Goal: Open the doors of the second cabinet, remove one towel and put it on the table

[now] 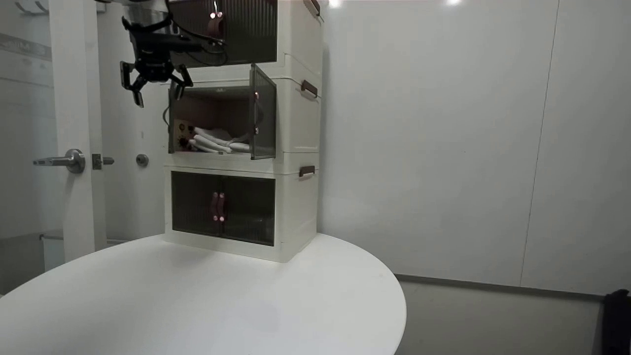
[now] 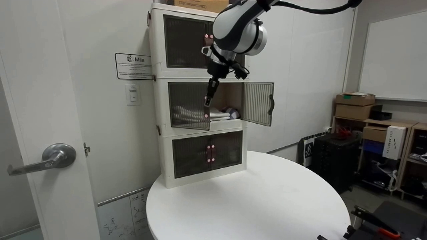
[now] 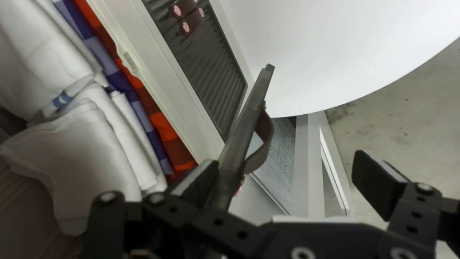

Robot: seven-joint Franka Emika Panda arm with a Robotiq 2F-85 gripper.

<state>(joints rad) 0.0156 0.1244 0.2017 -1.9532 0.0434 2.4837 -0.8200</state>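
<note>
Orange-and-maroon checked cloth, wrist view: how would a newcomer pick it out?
On the large round white table stands a white-framed three-tier cabinet stack, its middle tier open. Just inside that tier's white front sill lies the orange-and-maroon checked cloth. It alone there is orange; next come a blue-and-lavender checked cloth, then folded white towels.

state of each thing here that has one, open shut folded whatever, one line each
Middle cabinet, open
Middle doors, both swung out
Top doors, shut
Bottom doors, shut
White towels, folded, piled inside the middle cabinet
Fingers, spread apart, no towel between them; contact with a middle door unclear
Room door, standing open
</note>
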